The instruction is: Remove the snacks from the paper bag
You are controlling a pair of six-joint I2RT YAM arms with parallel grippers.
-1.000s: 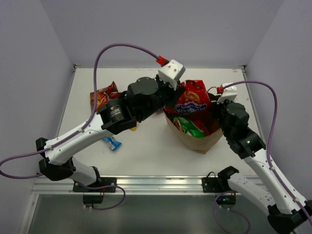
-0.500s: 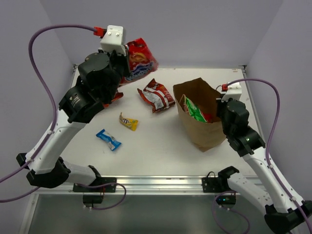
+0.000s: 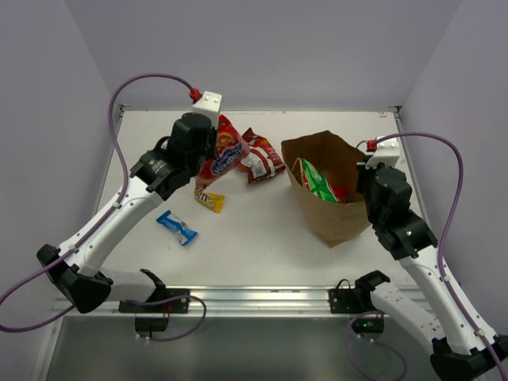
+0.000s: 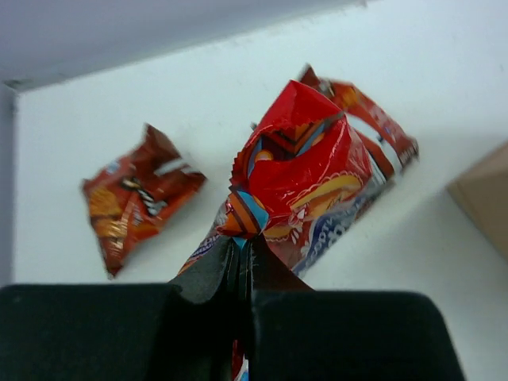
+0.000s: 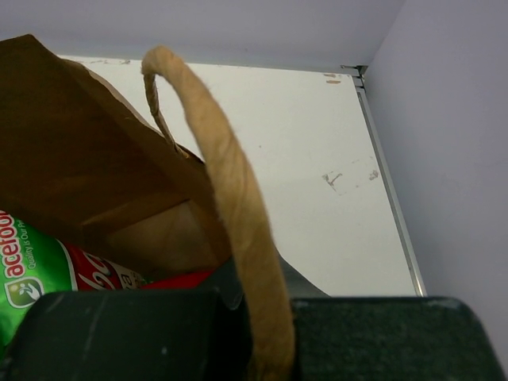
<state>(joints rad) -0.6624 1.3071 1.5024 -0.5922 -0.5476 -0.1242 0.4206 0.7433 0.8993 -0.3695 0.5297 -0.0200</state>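
left gripper (image 4: 242, 254) pinches the red chip bag (image 4: 305, 182) by its crimp, left of the paper bag (image 3: 325, 214); it could slip. right gripper (image 5: 238, 290) seems clamped on the bag's rim; slipping topples it.

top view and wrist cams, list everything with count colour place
paper bag: one, brown, right of centre
green-white chip bag: one, inside paper bag
red packet: one, inside it, mostly hidden
red chip bag: one, in left pincer
red-white chip bag: one, far centre
orange chip bag: one, far left
yellow candy pack: one, left of centre
blue bar: one, near left
table: one, white
left pincer: shut on red chip bag
right pincer: shut on paper bag, at its handle
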